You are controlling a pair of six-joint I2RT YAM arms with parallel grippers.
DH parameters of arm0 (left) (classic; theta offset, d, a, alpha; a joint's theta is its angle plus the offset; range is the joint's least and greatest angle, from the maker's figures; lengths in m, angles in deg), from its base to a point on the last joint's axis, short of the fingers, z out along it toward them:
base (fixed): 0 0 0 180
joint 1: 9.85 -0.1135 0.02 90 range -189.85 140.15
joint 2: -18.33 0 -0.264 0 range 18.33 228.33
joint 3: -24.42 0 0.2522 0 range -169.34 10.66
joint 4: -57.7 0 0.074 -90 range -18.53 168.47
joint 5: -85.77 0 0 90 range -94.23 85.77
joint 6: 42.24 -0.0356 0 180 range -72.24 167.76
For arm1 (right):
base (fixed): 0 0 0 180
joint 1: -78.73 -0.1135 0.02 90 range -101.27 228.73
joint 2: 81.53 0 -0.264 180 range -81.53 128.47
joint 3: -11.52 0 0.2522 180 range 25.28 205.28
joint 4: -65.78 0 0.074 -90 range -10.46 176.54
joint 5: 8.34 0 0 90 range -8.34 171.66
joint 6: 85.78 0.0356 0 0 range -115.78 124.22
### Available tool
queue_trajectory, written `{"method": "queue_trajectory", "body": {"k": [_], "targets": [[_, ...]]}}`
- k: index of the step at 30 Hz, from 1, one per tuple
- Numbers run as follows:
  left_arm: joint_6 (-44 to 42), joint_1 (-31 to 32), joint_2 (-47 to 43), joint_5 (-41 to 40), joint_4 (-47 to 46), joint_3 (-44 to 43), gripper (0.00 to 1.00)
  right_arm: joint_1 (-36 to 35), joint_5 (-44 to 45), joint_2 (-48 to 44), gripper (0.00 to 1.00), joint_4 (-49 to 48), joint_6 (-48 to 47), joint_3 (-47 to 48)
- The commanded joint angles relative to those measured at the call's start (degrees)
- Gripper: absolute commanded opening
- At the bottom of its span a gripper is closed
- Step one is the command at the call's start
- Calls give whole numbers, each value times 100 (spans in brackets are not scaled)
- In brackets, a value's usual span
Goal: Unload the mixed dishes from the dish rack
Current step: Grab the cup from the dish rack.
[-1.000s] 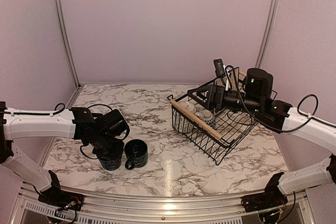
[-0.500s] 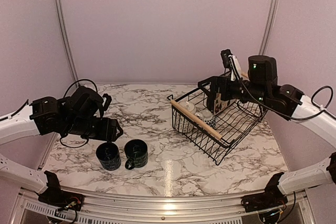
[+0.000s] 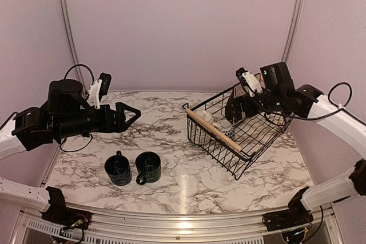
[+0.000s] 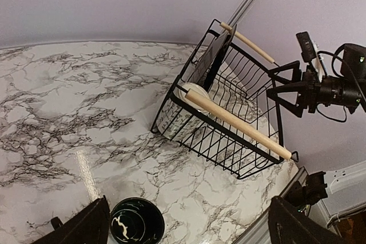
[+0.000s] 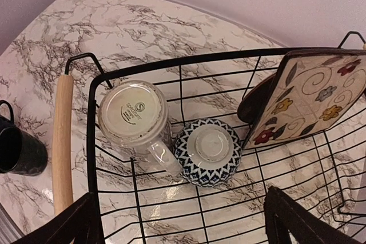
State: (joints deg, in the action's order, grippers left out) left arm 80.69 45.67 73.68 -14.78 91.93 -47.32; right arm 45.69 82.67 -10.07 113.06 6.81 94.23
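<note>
Four dishes are sitting in the dish rack (image 5: 171,64): white mug (image 5: 134,119) and bowl (image 5: 209,151) upturned, two plates leaning; two dark mugs (image 3: 118,170) are standing on the worktop (image 3: 171,119). My right hand (image 5: 180,198), hovering over the rack, and left hand (image 3: 130,119) are gaping wide and empty, so I'm favouring a straight drop around the mug's base.

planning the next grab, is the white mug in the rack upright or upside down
Upside down. In the right wrist view the white mug shows its stamped base facing up, inside the dish rack.
</note>
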Motion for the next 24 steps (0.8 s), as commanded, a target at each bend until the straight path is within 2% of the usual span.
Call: {"method": "queue_trajectory", "body": {"k": [1, 4, 9, 19, 24], "targets": [[-70, 28, -112, 176, -578, 168, 99, 121, -362, 615, 95, 516, -374, 156], [-70, 28, -149, 109, -528, 182, 99, 159, -388, 968, 88, 431, -385, 53], [-2, 28, -286, 26, -584, 345, 99, 186, -522, 1408, 68, 297, -534, 57], [-258, 20, 76, -80, -419, 29, 99, 184, -1078, 1745, 58, -547, -966, -95], [-262, 20, 252, -102, -364, -115, 99, 184, -1207, 1995, 49, -786, -1107, -104]]}}
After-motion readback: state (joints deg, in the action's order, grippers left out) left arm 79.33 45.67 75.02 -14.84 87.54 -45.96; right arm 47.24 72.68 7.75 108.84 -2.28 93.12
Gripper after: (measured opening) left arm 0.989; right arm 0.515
